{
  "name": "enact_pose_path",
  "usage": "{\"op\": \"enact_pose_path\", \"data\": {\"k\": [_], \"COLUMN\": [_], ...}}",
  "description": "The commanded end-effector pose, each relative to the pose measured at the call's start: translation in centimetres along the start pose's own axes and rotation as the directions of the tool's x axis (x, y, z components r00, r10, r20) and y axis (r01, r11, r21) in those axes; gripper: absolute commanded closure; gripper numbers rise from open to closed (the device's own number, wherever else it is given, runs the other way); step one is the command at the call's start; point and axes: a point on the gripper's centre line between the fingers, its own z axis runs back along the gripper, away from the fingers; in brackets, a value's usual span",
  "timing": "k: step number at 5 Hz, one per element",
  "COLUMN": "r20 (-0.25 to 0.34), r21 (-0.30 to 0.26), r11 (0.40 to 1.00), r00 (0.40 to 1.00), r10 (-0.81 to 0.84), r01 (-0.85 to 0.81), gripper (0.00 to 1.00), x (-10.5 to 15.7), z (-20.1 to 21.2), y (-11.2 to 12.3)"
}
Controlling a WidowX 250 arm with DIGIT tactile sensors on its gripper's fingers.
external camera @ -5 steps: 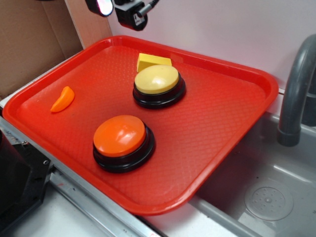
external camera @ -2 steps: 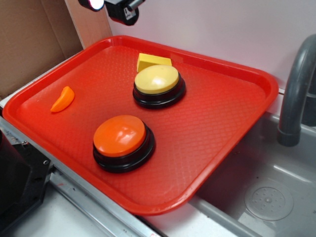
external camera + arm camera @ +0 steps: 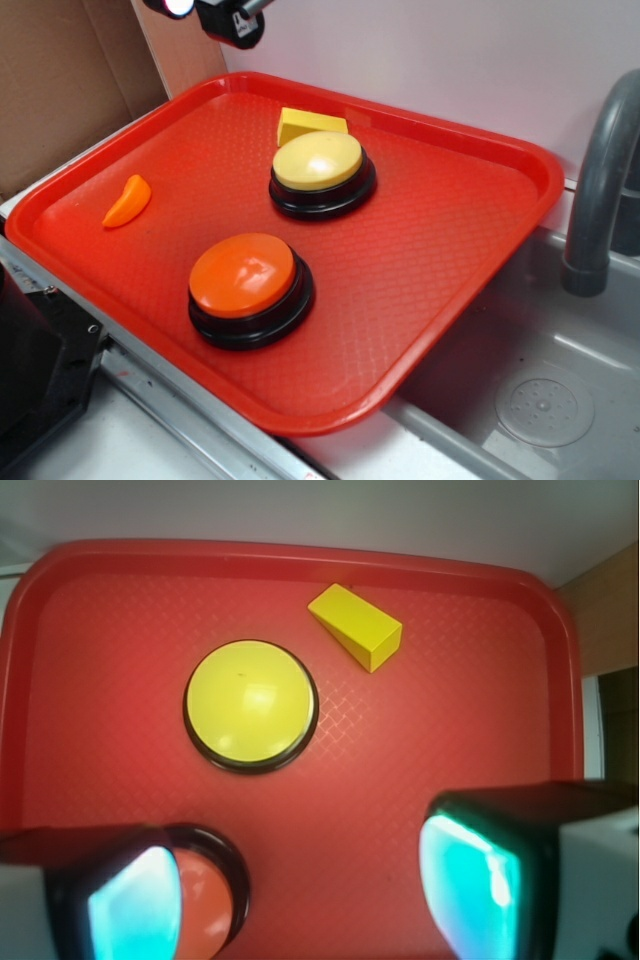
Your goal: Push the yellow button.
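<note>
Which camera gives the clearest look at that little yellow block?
The wrist view: the yellow block lies fully exposed, seen from above, apart from the yellow button. In the exterior view the block sits behind the button, its lower edge hidden.

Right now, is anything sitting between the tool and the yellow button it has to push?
Nothing visible does. The tool hangs open above the red plastic tray; the pale-yellow dome button on its black base lies uncovered. The yellow wedge block and orange dome button sit off to its sides.

Bright even light, soft glare on the yellow button [image 3: 251,706], near fingers [image 3: 470,875] blurred, tray [image 3: 100,600] edges bowed
</note>
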Motion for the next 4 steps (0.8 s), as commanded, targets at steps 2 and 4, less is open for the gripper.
{"op": "enact_pose_path", "data": {"k": [2,4], "r20": [0.021,-0.020], "r21": [0.009,-0.030], "r11": [1.000,0.998], "r00": [0.999,0.998], "r10": [0.026,0.063], "r01": [-0.026,-0.064], "gripper": [0.00,0.00], "x": [-0.7,-1.3], "z": [1.5,1.7], "y": [0.0,1.0]}}
